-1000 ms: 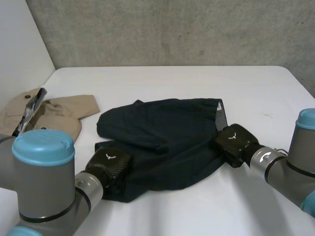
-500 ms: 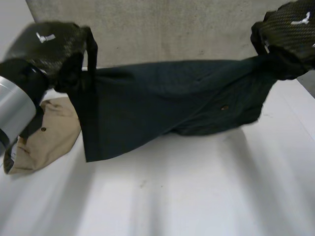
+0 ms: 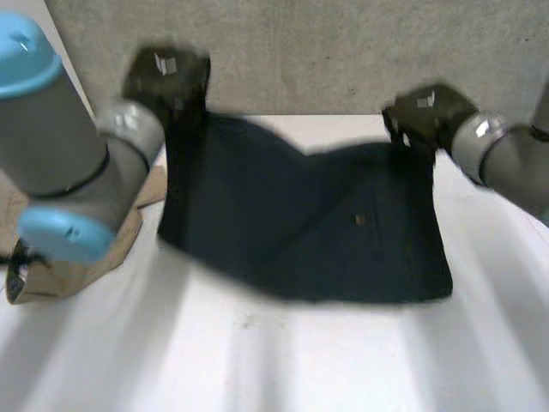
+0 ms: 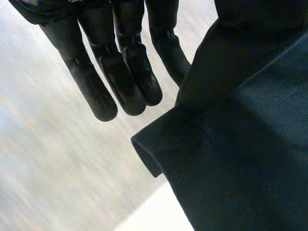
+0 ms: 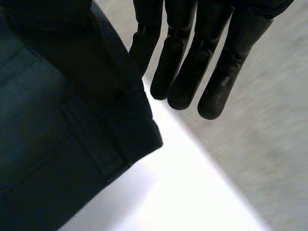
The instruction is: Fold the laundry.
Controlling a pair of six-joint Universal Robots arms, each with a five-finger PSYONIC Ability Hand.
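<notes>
Two corners of the dark garment (image 3: 317,223), crumpled on the bench (image 3: 283,360) a second ago, are now pinched by the left hand (image 3: 167,75) and right hand (image 3: 426,109), hanging it spread between them, probably ready to lay flat.

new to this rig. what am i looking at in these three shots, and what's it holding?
A two-armed robot folding laundry at a white table. The wide shot comes from a head camera behind the arms, looking down; the other two come from cameras on each wrist, looking along the palm. The left hand and right hand each pinch a top corner of a dark garment, holding it spread between them. A tan garment lies on the table beside the left arm.
</notes>
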